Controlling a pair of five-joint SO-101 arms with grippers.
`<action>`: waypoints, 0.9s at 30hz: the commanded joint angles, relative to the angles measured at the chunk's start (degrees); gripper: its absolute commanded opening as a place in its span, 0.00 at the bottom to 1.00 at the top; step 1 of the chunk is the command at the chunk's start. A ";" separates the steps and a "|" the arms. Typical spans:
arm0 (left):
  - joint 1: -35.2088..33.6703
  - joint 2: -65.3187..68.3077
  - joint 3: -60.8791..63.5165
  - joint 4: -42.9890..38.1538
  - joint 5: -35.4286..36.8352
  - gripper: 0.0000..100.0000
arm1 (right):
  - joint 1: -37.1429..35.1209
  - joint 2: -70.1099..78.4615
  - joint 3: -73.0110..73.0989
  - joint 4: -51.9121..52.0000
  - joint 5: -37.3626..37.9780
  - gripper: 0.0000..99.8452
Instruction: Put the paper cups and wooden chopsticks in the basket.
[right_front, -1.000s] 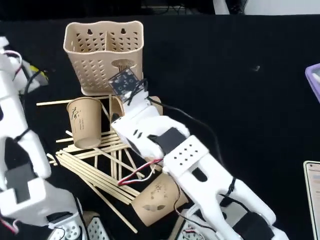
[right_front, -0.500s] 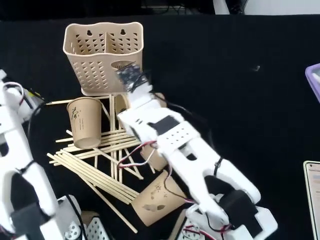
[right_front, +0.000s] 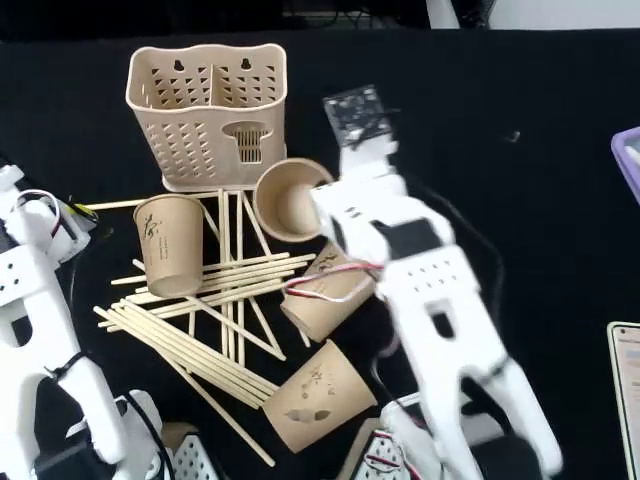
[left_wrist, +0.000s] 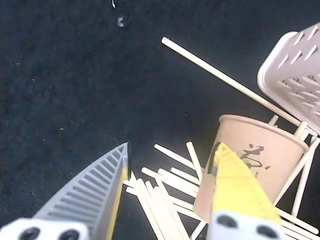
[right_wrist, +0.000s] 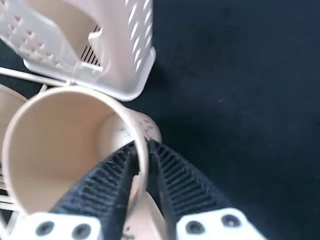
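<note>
Pinching one paper cup (right_wrist: 60, 145) by its wall, my right tool (right_wrist: 141, 150) may drop it before the basket (right_front: 205, 110); left tool (left_wrist: 172, 146) spread.

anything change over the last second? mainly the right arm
The right gripper swung right and closed on a paper cup in front of the basket. It is shut on the cup's wall, one finger inside. The left arm drew back toward the table's near edge. The upright cup, the chopsticks and the basket stayed put.
</note>
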 joint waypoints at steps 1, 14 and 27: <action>3.03 -0.88 1.19 -2.29 0.53 0.27 | 1.14 -12.88 -7.16 5.89 3.43 0.01; 6.73 -1.32 14.46 -18.99 0.53 0.27 | -5.63 8.04 -52.44 9.41 3.43 0.01; 6.37 -1.32 14.64 -19.16 0.53 0.27 | -5.27 45.14 -83.91 20.66 3.52 0.02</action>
